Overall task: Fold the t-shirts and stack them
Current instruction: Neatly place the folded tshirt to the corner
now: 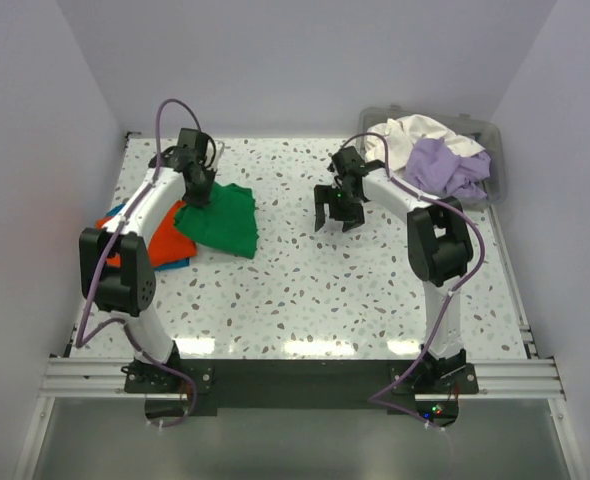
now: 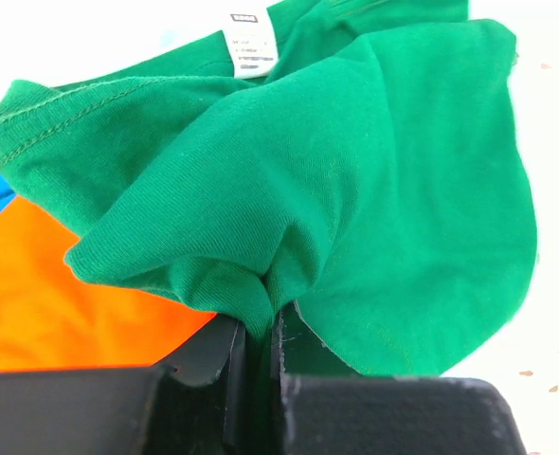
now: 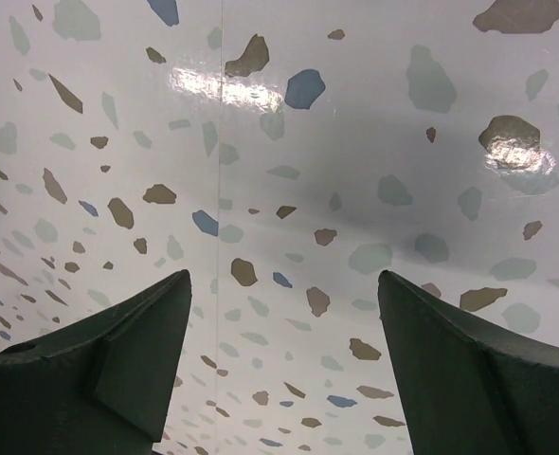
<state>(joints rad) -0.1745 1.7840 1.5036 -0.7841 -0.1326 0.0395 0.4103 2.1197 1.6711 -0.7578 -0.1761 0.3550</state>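
Left gripper (image 2: pixel 261 327) pinches the green t-shirt (image 2: pixel 374 190); right gripper (image 3: pixel 281 284) hangs open over the table (image 3: pixel 355 142).

This is a robotics lab cell. Plain white walls (image 1: pixel 305 60) box in a speckled table (image 1: pixel 305 290); both arms (image 1: pixel 140 215) are bolted to an aluminium rail (image 1: pixel 515 373) well in front of the right gripper (image 1: pixel 333 225), and a clear plastic bin (image 1: pixel 496 150) stands beyond it, to its right.

Speckled table (image 1: pixel 325 290), clear bin (image 1: pixel 496 176) far right
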